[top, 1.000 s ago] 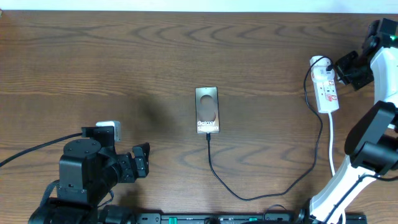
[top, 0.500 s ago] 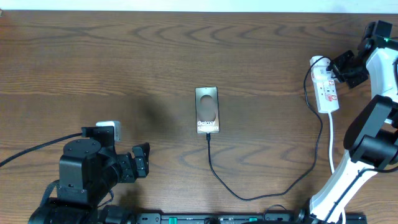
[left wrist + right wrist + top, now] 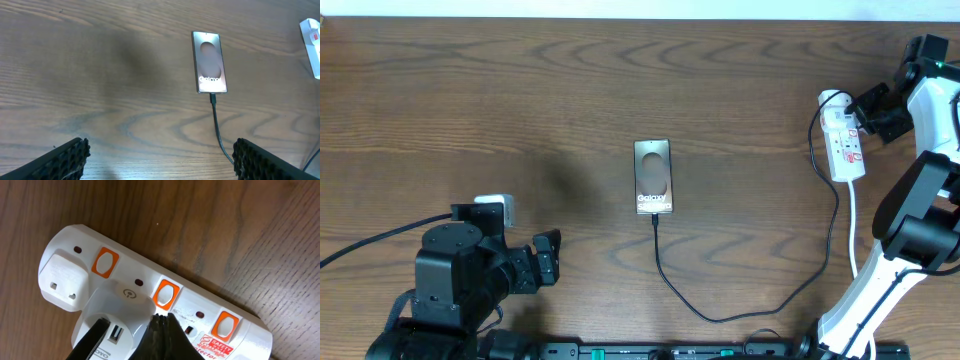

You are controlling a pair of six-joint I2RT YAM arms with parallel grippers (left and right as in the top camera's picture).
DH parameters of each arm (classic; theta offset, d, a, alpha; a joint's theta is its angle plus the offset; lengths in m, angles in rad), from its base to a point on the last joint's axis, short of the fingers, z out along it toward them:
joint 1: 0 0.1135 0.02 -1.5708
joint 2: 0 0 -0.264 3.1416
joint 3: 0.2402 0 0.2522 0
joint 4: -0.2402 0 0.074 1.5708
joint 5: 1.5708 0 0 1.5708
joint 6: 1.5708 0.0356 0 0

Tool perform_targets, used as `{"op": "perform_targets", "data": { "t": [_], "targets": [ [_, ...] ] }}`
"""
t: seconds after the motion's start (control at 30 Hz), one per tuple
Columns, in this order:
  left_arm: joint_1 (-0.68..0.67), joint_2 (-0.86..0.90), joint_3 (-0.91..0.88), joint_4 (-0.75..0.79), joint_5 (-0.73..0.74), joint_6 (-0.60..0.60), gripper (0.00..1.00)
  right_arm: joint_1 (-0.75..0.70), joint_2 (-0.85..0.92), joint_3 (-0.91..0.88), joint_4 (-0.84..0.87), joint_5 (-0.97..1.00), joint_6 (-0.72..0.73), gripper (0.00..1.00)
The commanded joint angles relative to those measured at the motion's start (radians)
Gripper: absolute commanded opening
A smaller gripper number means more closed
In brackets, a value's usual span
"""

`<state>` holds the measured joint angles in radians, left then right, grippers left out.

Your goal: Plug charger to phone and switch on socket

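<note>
Poised with right fingers (image 3: 161, 327), shut tight and empty, at the middle orange rocker switch (image 3: 165, 293) of the long white plastic power strip (image 3: 846, 148) lying lengthwise by the table's (image 3: 520, 100) right edge, thin black charger cable (image 3: 720, 312) plugged into the silver-grey slab phone (image 3: 653, 177) at centre, left fingers (image 3: 67, 157) wide open far off.

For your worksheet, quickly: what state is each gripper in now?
Left gripper: open, holding nothing.
Right gripper: closed, holding nothing, tips at the socket.
</note>
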<state>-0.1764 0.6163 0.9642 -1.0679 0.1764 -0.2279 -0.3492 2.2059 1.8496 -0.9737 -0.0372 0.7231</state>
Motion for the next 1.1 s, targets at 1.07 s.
{"op": "perform_targets", "data": {
  "t": [1.07],
  "targets": [
    [0.006, -0.001, 0.006, -0.002, -0.013, 0.014, 0.93, -0.003, 0.104, 0.021, 0.039, -0.193, -0.047, 0.01]
  ]
}}
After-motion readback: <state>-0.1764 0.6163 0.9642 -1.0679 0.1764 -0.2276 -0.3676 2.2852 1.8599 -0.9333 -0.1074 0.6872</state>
